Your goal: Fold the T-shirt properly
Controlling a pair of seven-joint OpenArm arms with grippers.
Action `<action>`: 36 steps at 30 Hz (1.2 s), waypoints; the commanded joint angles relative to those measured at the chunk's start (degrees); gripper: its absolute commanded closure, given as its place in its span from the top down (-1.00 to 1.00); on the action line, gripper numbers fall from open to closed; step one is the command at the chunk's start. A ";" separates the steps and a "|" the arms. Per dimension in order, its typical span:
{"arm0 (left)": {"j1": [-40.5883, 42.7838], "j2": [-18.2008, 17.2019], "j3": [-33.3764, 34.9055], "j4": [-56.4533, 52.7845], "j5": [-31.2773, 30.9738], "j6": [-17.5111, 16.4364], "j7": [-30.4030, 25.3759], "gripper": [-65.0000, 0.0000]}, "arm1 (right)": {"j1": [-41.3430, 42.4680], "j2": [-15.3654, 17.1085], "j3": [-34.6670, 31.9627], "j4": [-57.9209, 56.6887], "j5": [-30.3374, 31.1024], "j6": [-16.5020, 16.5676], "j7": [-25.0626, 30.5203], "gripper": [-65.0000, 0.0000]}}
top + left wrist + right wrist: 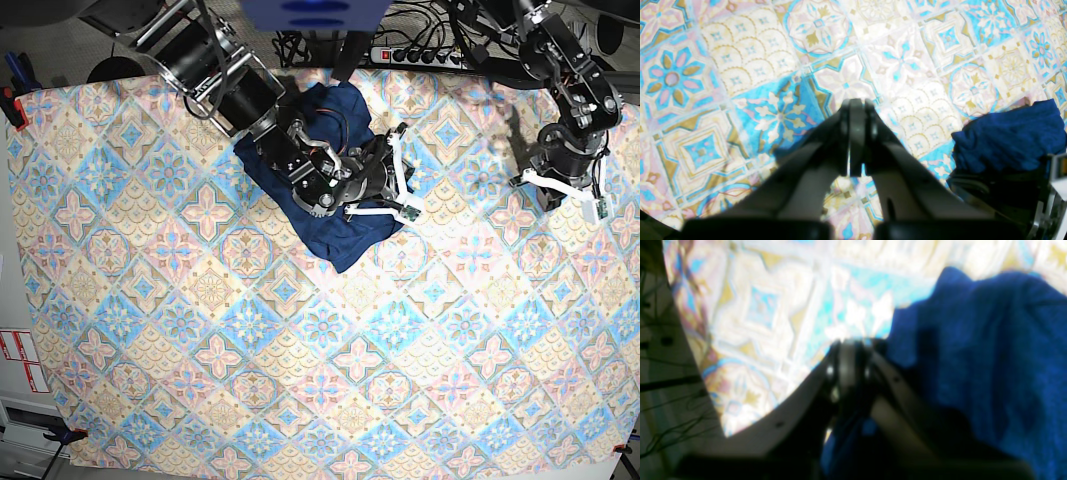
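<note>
dark navy t-shirt [335, 215] bunched on tablecloth [300, 380]; right gripper [850, 355] clenched on its fabric; left gripper [857, 133] closed empty, well apart.

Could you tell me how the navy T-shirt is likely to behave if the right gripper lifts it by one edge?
The T-shirt lies bunched in soft folds, so it will probably drape and sag rather than hold shape. Its knit surface looks matte, so the right gripper, shut at its edge, likely won't slip. On the tablecloth it may drag and wrinkle.

Black ribbed arms [215, 75], white-framed hands [385, 195], dark fingers [857, 133].
</note>
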 commanded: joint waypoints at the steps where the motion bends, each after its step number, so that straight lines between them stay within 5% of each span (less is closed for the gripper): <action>1: -0.38 -0.58 -0.19 0.77 -0.78 -0.19 -1.18 -1.00 | 1.01 0.28 0.72 0.39 -1.39 -0.88 -0.25 -0.89; 10: -0.38 -0.66 -0.01 0.77 -0.78 -0.19 -1.18 -1.00 | 1.10 3.01 11.89 0.74 -1.74 -0.88 -0.68 -0.89; 24: -0.38 -0.75 0.08 0.68 -0.69 -0.27 -1.18 -1.00 | 5.58 9.78 12.15 1.88 -1.39 -0.88 -0.86 -0.89; 36: -0.29 -0.75 0.08 0.68 -0.69 -0.36 -1.18 -1.00 | -2.59 9.69 12.06 24.56 4.15 -0.88 -8.51 -0.89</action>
